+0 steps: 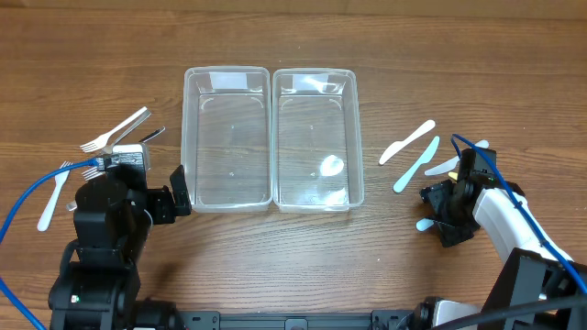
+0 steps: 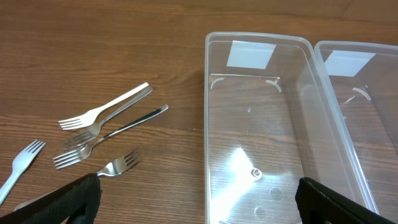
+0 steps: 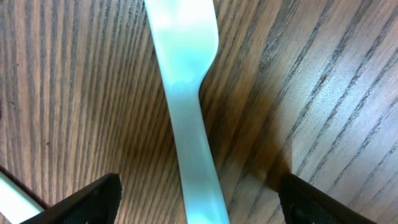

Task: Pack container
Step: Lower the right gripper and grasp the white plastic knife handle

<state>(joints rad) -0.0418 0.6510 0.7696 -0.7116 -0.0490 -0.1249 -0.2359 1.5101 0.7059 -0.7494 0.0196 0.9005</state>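
Two clear plastic containers stand side by side mid-table, the left container [image 1: 227,137] [image 2: 258,37] and the right container [image 1: 314,137] [image 2: 367,93], both without cutlery. My right gripper [image 1: 447,215] [image 3: 205,202] is down at the table, open, and straddles a light blue plastic utensil [image 3: 186,93]. Wood shows on both sides between its handle and the fingers. The utensil's end [image 1: 424,224] pokes out to the gripper's left. My left gripper [image 1: 174,197] [image 2: 202,205] is open and holds nothing, its fingers high above the table just left of the left container.
Left of the containers lie several forks, among them a white plastic fork [image 2: 102,111] and a metal fork [image 2: 118,165]. To the right lie a white knife [image 1: 408,142], a light blue knife [image 1: 415,165] and another white piece [image 1: 445,167].
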